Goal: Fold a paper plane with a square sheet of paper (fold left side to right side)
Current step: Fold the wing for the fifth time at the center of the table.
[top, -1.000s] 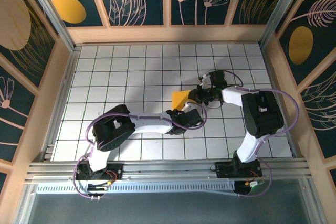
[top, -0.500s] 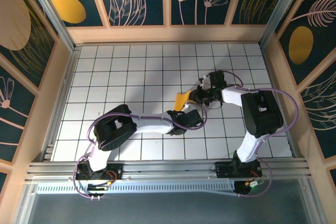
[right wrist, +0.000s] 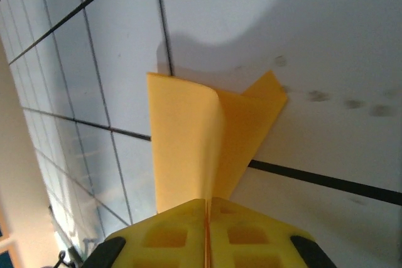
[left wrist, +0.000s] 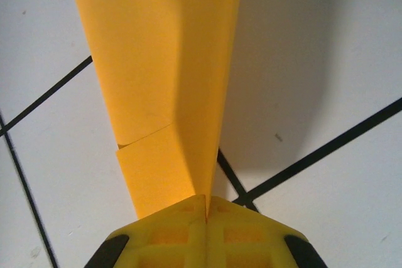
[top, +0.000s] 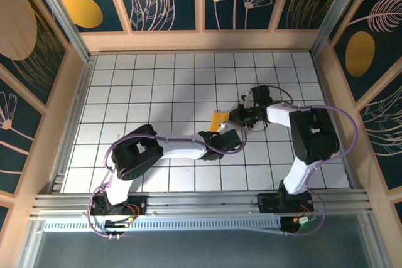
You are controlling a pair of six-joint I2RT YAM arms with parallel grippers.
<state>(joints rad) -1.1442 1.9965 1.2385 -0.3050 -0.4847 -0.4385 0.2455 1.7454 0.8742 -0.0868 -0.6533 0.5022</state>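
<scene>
Left gripper [top: 220, 128] points toward twelve o'clock, right gripper [top: 235, 117] toward nine o'clock, the left clamped tight on the folded paper [top: 217, 119], the right opening.

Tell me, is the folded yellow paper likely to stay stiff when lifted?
Probably not: the folded yellow paper looks thin, and its free flap curls in the right wrist view. It looks very light, so it may shift easily. With the left gripper pinching it, pulling hard could tear it.
</scene>
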